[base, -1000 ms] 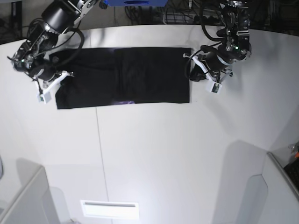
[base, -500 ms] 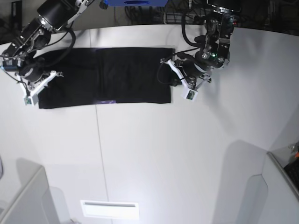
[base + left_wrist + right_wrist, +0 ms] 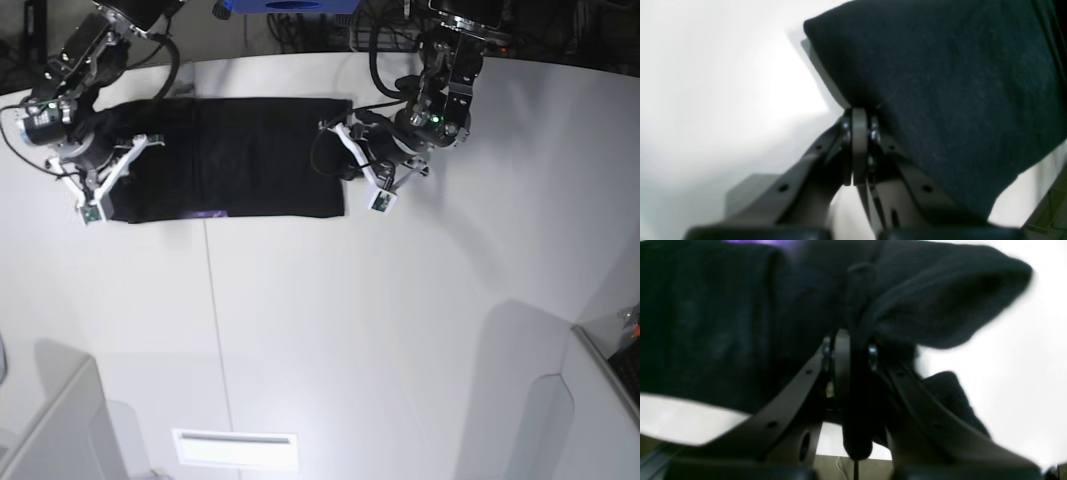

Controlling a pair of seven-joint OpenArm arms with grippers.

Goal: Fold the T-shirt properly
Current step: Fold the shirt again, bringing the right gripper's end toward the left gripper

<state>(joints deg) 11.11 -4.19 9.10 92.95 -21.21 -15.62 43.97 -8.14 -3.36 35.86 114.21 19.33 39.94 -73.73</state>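
With the black T-shirt (image 3: 235, 158) stretched as a long band across the far side of the table (image 3: 350, 330), the left gripper (image 3: 857, 115) and right gripper (image 3: 853, 336) each pinch an end, so they should travel evenly to avoid wrinkles.

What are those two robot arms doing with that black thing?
They are folding a black T-shirt that lies as a long flat strip on the white table. The left gripper is shut on the shirt's edge at one end, and the right gripper is shut on bunched cloth at the other end. So each arm holds one end of the shirt.
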